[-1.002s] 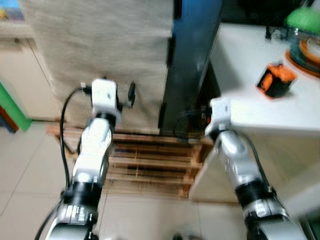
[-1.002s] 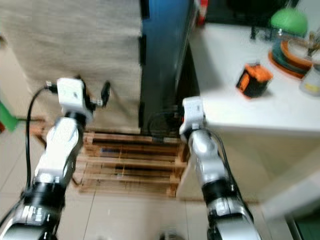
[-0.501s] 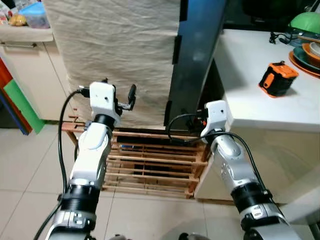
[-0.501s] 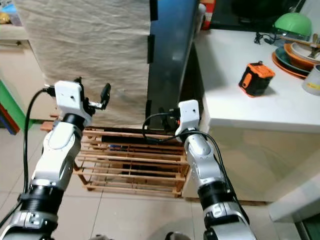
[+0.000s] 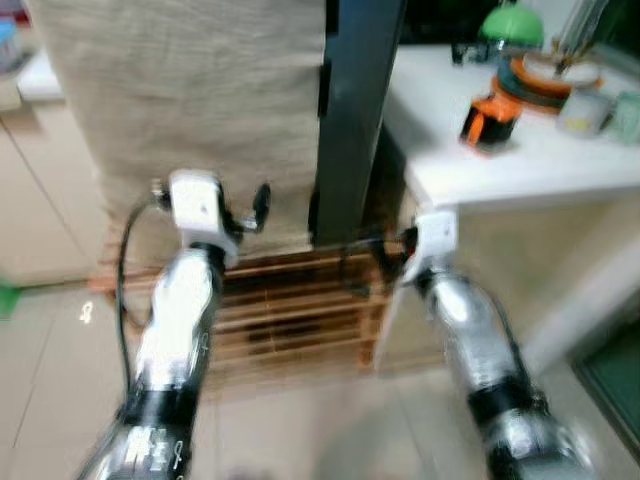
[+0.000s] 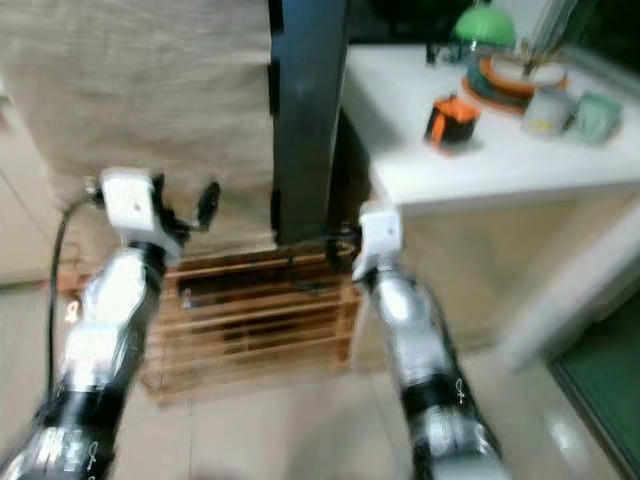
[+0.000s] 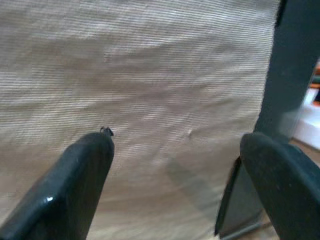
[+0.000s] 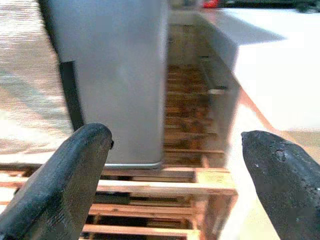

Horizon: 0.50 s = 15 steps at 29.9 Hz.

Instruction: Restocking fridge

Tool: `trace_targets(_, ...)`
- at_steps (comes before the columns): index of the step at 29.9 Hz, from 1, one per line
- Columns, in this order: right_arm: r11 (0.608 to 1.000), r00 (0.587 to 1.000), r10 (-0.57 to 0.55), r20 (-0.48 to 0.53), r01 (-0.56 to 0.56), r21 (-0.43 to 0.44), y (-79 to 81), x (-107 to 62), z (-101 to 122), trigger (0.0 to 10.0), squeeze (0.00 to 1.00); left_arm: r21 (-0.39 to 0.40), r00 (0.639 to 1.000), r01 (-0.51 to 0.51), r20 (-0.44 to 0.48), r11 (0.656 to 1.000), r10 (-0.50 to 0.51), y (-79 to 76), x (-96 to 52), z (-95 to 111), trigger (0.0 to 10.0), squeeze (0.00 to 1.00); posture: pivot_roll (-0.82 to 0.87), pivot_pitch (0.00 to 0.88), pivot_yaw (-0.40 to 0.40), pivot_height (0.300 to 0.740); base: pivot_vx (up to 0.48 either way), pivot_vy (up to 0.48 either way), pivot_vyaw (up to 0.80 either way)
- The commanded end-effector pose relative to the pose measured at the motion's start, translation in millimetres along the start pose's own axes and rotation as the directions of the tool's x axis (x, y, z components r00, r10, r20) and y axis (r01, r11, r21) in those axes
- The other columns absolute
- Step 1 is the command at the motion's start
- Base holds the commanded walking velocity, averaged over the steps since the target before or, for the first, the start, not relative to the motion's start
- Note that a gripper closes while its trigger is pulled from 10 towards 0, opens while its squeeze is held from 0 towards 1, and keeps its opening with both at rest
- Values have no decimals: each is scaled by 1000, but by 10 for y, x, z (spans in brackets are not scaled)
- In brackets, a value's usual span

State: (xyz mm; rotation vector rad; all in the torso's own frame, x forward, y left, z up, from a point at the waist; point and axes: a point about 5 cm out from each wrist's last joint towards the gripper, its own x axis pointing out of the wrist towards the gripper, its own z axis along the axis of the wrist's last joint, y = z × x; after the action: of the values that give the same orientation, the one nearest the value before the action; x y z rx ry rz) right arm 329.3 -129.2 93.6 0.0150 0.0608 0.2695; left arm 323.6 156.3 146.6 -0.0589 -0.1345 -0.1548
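Fridge (image 5: 350, 110) draped in cloth (image 5: 190, 100), set on pallet (image 5: 290, 310); door judged heavy, stiff, best gripped at bare dark edge. Left gripper (image 7: 175, 165) and right gripper (image 8: 175, 165) held with fingers spread, nothing grasped

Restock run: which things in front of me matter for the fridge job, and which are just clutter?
For the job:
fridge, draped with beige cloth
left gripper, open
right gripper, open

Lying about:
orange-black device on white counter
stacked dishes
wooden pallet
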Motion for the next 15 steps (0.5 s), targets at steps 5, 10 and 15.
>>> trace_targets(5,1000,999,2,39,-2,-4,21,48,122,10000,0,5,1000,24,0,1000,-24,-29,30,30,10000,0,-87,28,2,740,0,480,-745)
trace_targets(10,1000,999,0,52,0,-6,13,62,163,10000,0,-18,999,37,16,999,-37,-42,49,56,10000,0,-92,31,7,740,0,480,-745)
trace_targets(15,1000,999,-10,48,10,-3,-26,45,152,10000,0,-68,988,151,53,986,-148,-134,-9,113,10000,0,-88,31,0,740,0,473,-750)
